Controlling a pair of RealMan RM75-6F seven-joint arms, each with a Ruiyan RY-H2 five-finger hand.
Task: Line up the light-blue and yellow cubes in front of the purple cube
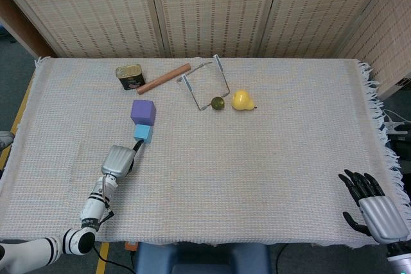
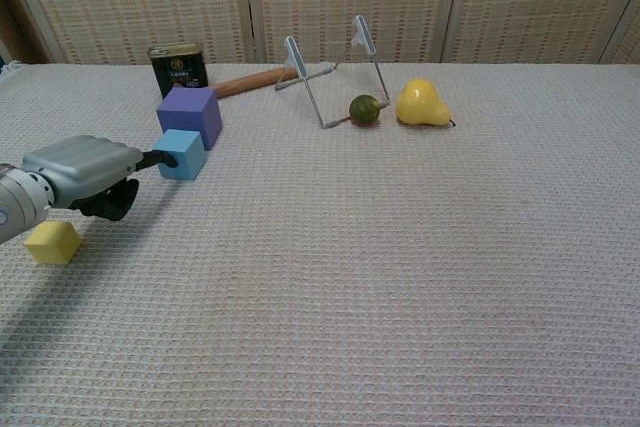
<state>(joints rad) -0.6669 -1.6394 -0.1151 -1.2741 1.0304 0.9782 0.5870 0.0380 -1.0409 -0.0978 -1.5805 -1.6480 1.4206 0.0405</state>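
The purple cube point(image 1: 143, 111) point(image 2: 189, 115) stands at the left of the cloth. The light-blue cube point(image 1: 142, 133) point(image 2: 181, 153) sits directly in front of it, touching or nearly so. The yellow cube point(image 2: 53, 242) lies alone near the front left; in the head view my left arm hides it. My left hand point(image 1: 117, 159) point(image 2: 85, 175) hovers between the two cubes and holds nothing; one fingertip reaches toward the light-blue cube and the thumb hangs below. My right hand point(image 1: 372, 205) rests at the front right corner with fingers spread and empty.
Behind the purple cube stand a dark tin can point(image 1: 130, 76) and a wooden rod point(image 1: 164, 78). A wire rack point(image 1: 205, 81), a small green fruit point(image 1: 218, 102) and a yellow pear point(image 1: 242, 99) lie at the back centre. The cloth's fringed edge point(image 1: 379, 113) runs along the right.
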